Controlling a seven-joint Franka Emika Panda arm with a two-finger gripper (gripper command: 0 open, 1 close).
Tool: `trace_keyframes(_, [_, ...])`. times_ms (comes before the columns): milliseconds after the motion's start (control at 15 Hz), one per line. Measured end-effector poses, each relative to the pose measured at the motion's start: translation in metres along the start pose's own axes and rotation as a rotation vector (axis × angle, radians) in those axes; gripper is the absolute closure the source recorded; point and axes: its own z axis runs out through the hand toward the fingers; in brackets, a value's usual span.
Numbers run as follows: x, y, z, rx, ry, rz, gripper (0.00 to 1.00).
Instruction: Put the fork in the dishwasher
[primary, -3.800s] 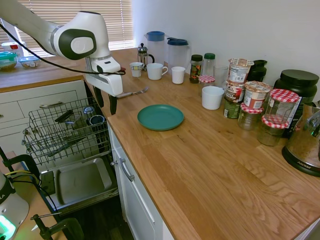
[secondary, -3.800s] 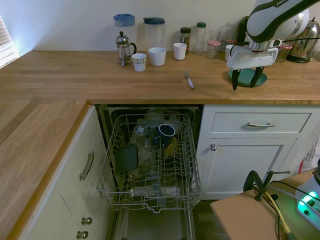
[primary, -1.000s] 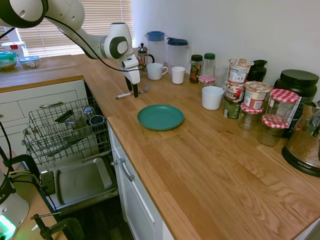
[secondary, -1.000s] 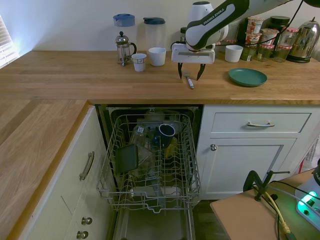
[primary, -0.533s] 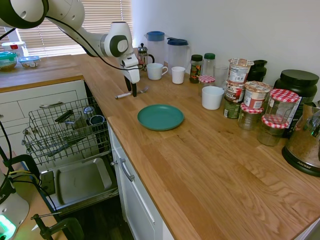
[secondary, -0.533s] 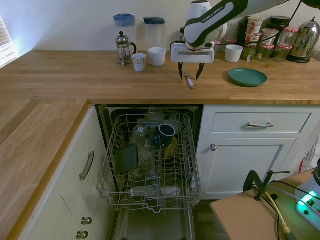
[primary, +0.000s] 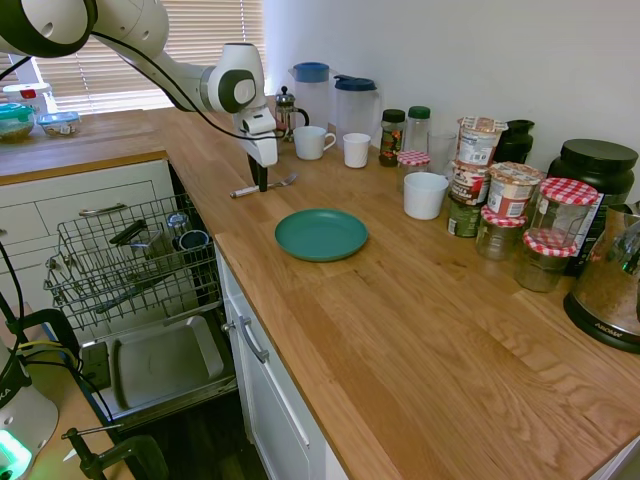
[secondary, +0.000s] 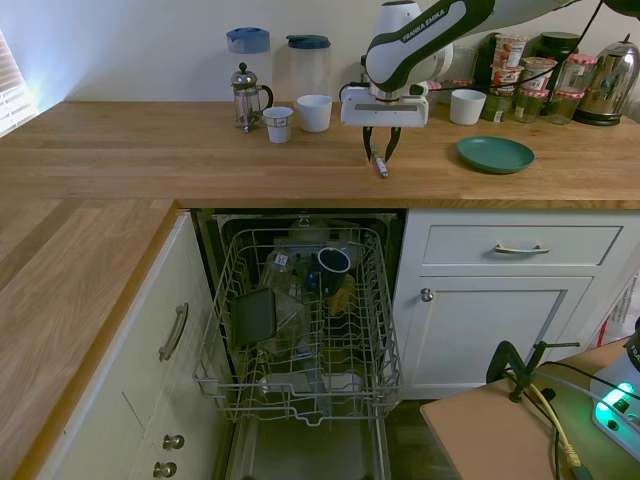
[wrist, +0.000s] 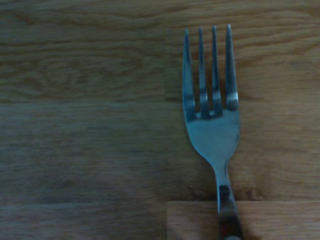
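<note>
The pincer (secondary: 377, 158) stands upright on the bench (secondary: 200, 160), its fingers partly closed around the fork (secondary: 380, 166) lying flat there, seemingly about to pinch its handle to carry it to the open dishwasher (secondary: 305, 320) below.

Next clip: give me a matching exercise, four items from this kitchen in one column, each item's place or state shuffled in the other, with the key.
Items:
1. fork
2. green plate
3. dishwasher rack
4. claw

Places or states:
A. pulled out below the counter, holding dishes
B. lying flat on the wooden counter under the claw
C. lowered around the fork's handle, fingers partly closed
D. empty on the counter, apart from the fork

Pairs: 1-B, 2-D, 3-A, 4-C
</note>
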Motion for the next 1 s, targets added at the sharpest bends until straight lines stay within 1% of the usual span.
trace_keyframes(533, [-0.002, -0.002, -0.002, 0.009, 0.001, -0.011, 1.0])
trace_keyframes(667, [-0.003, -0.005, -0.007, 0.038, 0.006, -0.012, 1.0])
trace_keyframes(733, [-0.003, -0.005, -0.014, 0.065, 0.014, -0.007, 1.0])
trace_keyframes(867, [-0.009, 0.002, -0.039, 0.119, 0.041, 0.011, 1.0])
trace_keyframes(1000, [-0.019, 0.016, -0.061, 0.147, 0.058, 0.019, 1.0])
